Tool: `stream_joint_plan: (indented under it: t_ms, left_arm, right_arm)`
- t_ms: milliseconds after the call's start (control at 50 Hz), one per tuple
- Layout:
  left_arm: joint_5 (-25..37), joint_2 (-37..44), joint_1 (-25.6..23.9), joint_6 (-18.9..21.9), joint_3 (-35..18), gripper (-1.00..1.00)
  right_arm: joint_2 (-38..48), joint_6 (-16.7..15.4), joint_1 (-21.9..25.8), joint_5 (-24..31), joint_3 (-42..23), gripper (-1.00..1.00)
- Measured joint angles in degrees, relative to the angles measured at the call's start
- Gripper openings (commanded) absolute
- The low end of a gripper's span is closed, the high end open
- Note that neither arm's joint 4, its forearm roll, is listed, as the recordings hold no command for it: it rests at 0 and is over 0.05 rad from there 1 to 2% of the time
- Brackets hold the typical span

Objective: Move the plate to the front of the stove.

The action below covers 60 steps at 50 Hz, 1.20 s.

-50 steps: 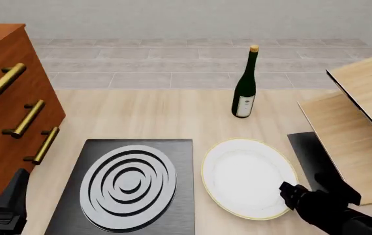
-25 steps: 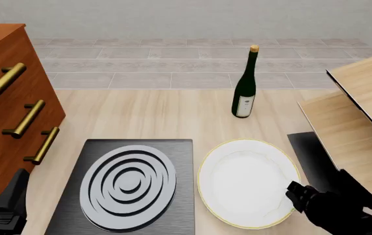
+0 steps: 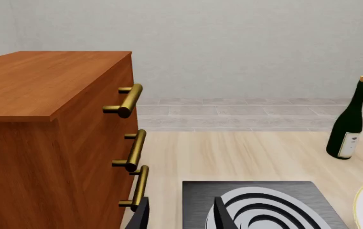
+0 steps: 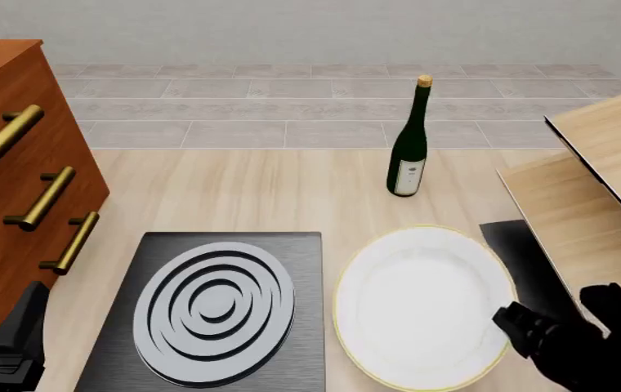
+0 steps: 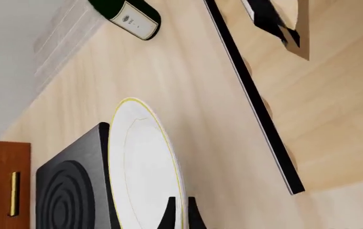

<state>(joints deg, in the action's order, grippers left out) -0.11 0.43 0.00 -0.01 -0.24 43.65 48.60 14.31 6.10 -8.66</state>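
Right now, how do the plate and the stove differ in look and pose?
The plate is round and white with a thin gold rim; the stove is a black square slab with silver rings. The right gripper grips the plate's edge, lifted and tilted; the stove lies flat, untouched. Both are shallow and sit side by side.

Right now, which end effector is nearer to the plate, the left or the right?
The right. The right end effector is clamped on the plate at its near right rim. The left end effector sits far off, beyond the stove, near the wooden cabinet.
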Motion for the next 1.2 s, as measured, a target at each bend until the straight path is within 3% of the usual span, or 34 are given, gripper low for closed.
stream_joint_plan:
  t_ms: [320, 560, 780, 1200]
  left_arm:
    - [0.0, 0.0, 0.0, 0.0, 0.0, 1.0]
    - [0.0, 0.0, 0.0, 0.0, 0.0, 1.0]
    - [0.0, 0.0, 0.0, 0.0, 0.0, 1.0]
    - [0.0, 0.0, 0.0, 0.0, 0.0, 1.0]
  right_arm:
    - [-8.29, 2.62, 1.61, 7.09, -3.94, -1.0]
    - [-9.49, 4.06, 2.64, 8.67, -7.82, -1.0]
    - [-3.48, 5.24, 4.25, 4.61, -11.9, -1.0]
    - [16.71, 9.77, 10.76, -9.55, -20.28, -1.0]
